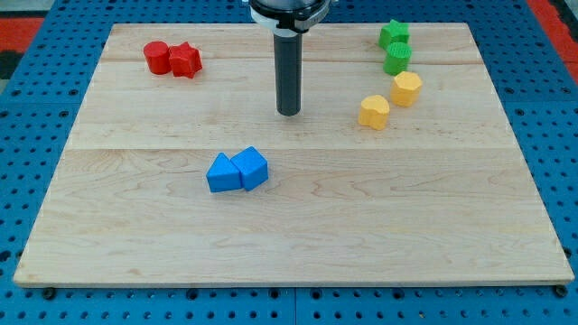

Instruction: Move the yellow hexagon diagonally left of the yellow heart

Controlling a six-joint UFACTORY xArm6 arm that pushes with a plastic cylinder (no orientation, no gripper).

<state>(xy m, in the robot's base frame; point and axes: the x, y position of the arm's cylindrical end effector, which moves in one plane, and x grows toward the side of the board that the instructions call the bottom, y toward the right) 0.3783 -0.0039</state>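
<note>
While my tip [288, 112] stands apart left of the yellow heart [373, 112], with no pincer to see, the approach toward the yellow hexagon [406, 88] seems next.

I see a pale wood board [298, 226] filling most of the view, made of joined planks w/ grain running left-right; seams cross it approx a sixth and halfway down. Around the board on all sides lies a blue pegboard-type surface [36, 135] w/ rows of dark round holes. Past the board's top corners, red patches [23, 23] show at the view's top left & top right. Light is even, soft shadows only. No walls or windows visible.
</note>
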